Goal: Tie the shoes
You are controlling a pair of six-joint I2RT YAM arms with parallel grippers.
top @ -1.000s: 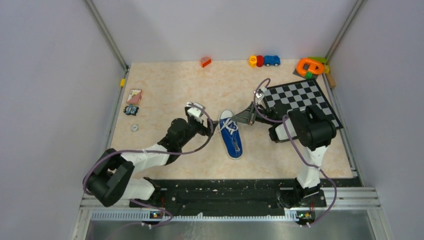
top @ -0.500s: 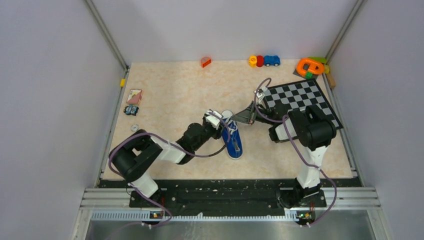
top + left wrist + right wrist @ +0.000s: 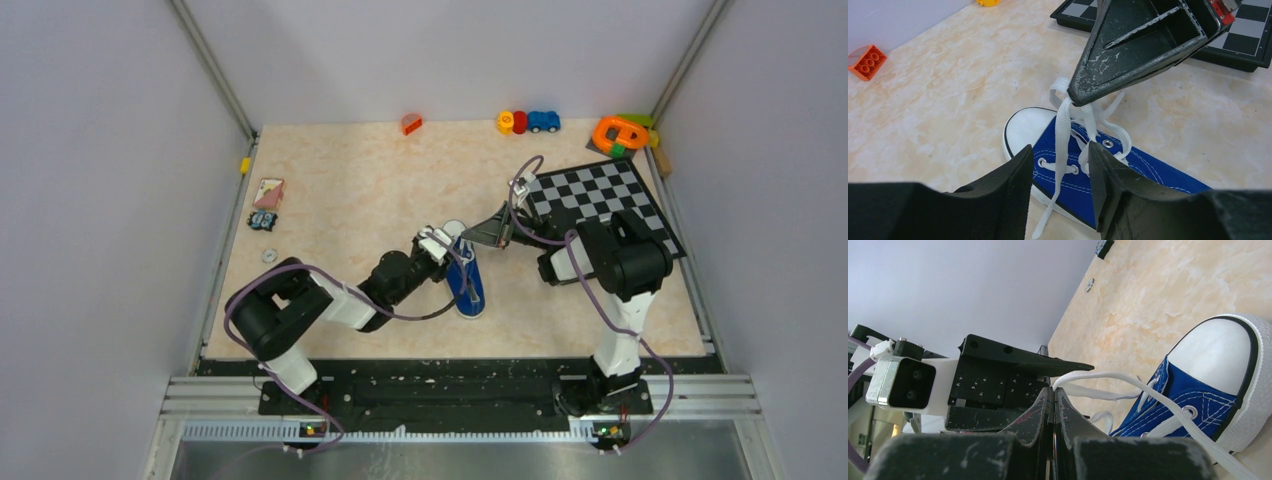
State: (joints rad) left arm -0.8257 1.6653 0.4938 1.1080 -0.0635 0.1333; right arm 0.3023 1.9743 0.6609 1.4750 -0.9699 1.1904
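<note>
On my overhead feed the sneaker (image 3: 467, 290) lay near the middle of the table (image 3: 340, 190), sole down, toe toward twelve o'clock and heel toward six. My right gripper (image 3: 1053, 392) sat just off the toe at about one o'clock. Its jaws were pressed fully together on the white laces (image 3: 1064, 120), with a strand held up off the eyelets. My left gripper (image 3: 1059, 150) sat at the shoe's ten o'clock side, over the front eyelets. Its jaws stood roughly halfway apart, one lace strand ran through the gap, and I saw no pinch on it. The chessboard (image 3: 600, 200) lay at the shoe's two o'clock.
</note>
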